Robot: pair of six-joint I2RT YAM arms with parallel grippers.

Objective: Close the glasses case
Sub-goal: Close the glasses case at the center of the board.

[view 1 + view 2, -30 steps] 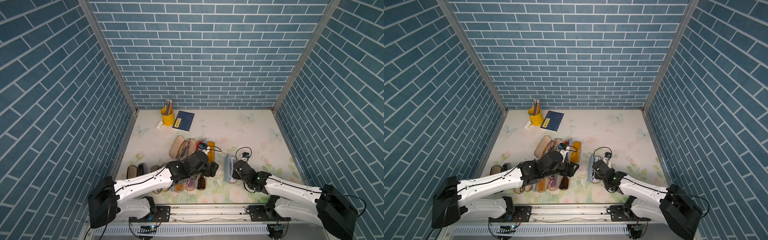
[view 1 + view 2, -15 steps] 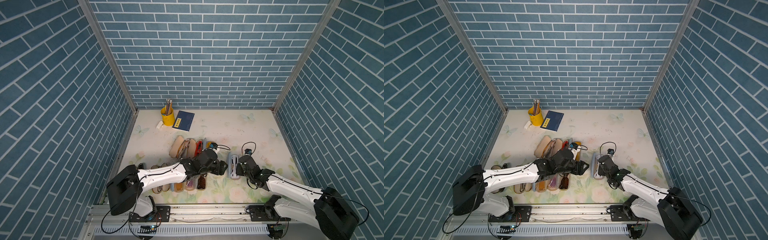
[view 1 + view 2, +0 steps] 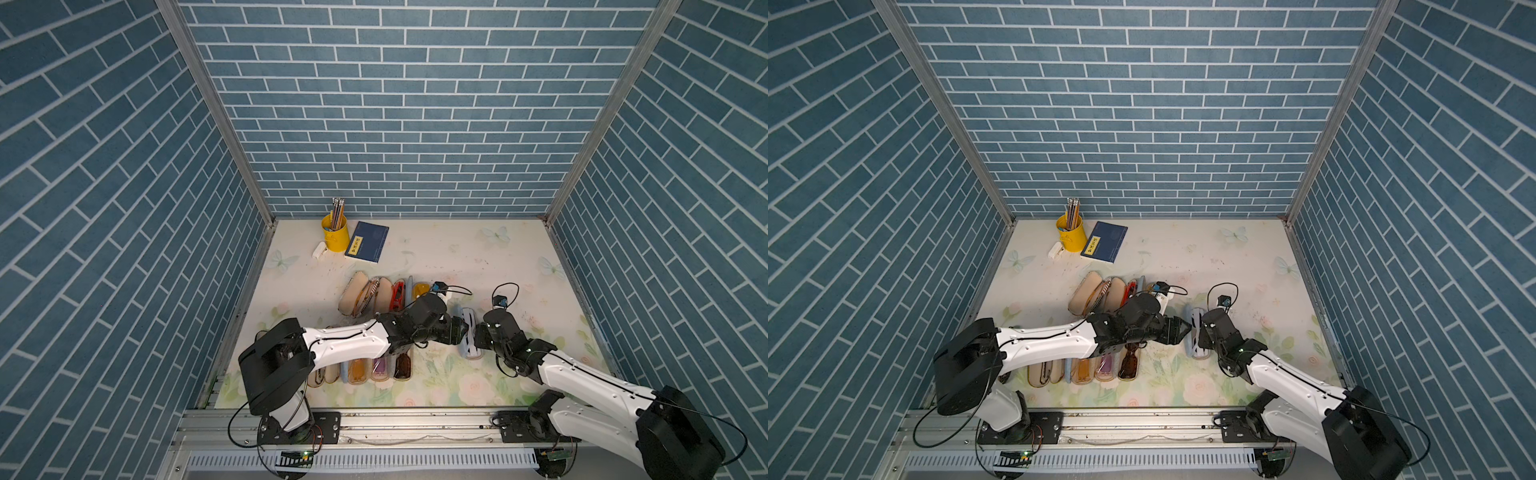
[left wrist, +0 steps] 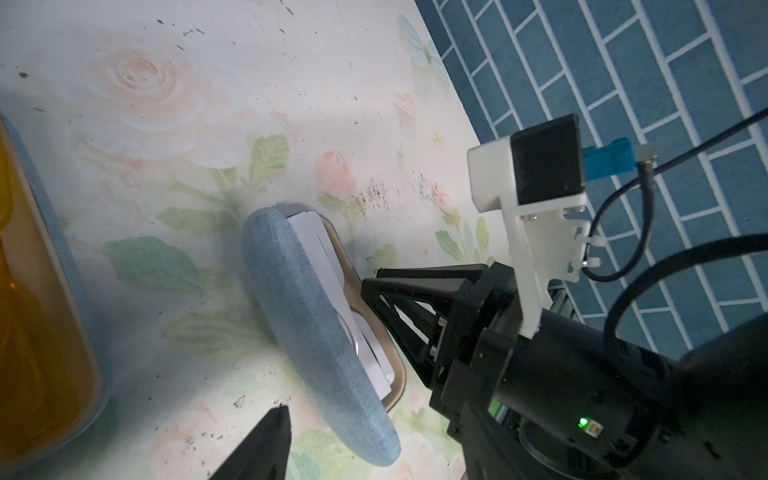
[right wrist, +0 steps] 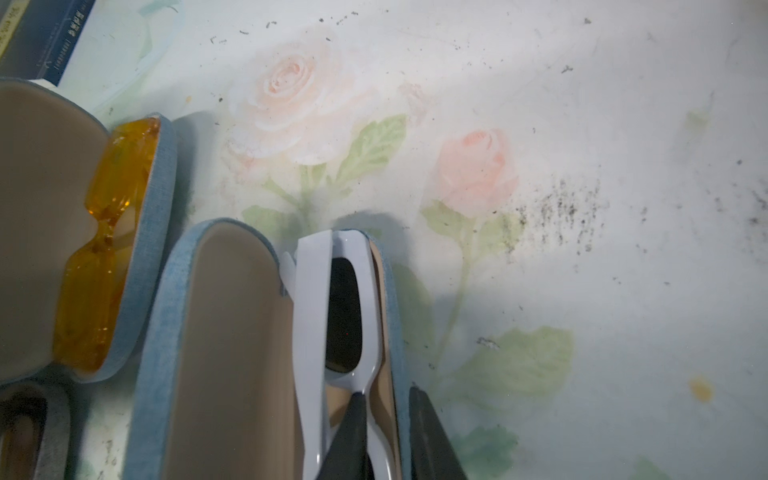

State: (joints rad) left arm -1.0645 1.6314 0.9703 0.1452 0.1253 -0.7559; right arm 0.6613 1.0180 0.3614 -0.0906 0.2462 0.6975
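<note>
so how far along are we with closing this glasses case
Done: the white-framed dark-lens sunglasses lie inside the light blue fabric glasses case. In hand: the right end effector straddles its rim, jaws slightly apart; the left end effector, open, is beside the lid. Left: the lid stands partly open, so it has yet to be pushed fully shut.
</note>
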